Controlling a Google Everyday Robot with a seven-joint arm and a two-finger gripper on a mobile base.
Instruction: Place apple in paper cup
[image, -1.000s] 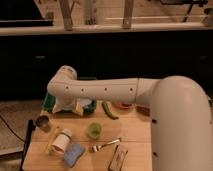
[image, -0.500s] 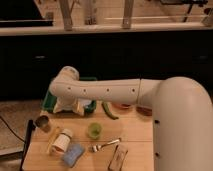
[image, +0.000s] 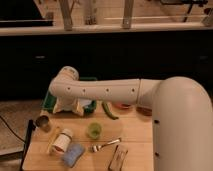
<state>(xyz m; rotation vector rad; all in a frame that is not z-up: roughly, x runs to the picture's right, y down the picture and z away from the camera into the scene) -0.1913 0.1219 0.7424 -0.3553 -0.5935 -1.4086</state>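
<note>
The white paper cup (image: 63, 139) lies tilted on the wooden table (image: 135, 142) at the front left, with a reddish-brown mouth facing the lower left. A small orange-red round thing, which may be the apple (image: 122, 106), shows just under my arm at the table's back and is partly hidden. My gripper (image: 71, 107) hangs from the wrist at the table's back left corner, above and behind the paper cup and in front of a green tray.
A small dark metal cup (image: 43, 122) stands at the left edge. A small green cup (image: 93, 130) is mid-table, with a long green vegetable (image: 110, 111) behind it. A fork (image: 105, 145), a blue sponge (image: 73, 154) and a brown bar (image: 118, 159) lie in front. The green tray (image: 50, 102) is behind the gripper.
The wrist and gripper have stayed in place. The things on the table have not moved.
</note>
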